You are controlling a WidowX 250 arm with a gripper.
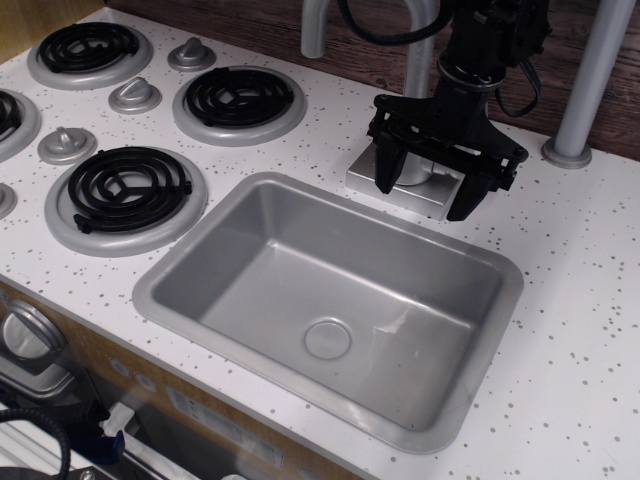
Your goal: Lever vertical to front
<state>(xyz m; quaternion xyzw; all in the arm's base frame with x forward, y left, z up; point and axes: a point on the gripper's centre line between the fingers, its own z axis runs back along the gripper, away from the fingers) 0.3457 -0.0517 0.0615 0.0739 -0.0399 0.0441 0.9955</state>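
Ideally the spread, empty gripper [430,183] is centred over the faucet base [400,185] first, since the lever is hidden.

1. One worktop [580,300], white with dark speckles.
2. One sink [250,215], a grey basin with a single round drain [328,338] in its floor.
3. Four coil burners show: three whole ones at [90,48], [240,98] and [127,190], and one [8,115] cut off by the left edge.
4. Three grey conical stove knobs: [190,53], [135,95] and [68,143].
5. One square silver faucet base plate [365,175] behind the sink.
6. One black gripper [428,192] with two fingers [388,165].
7. Three grey upright pipes along the back: [316,28], [418,65] and [590,75].
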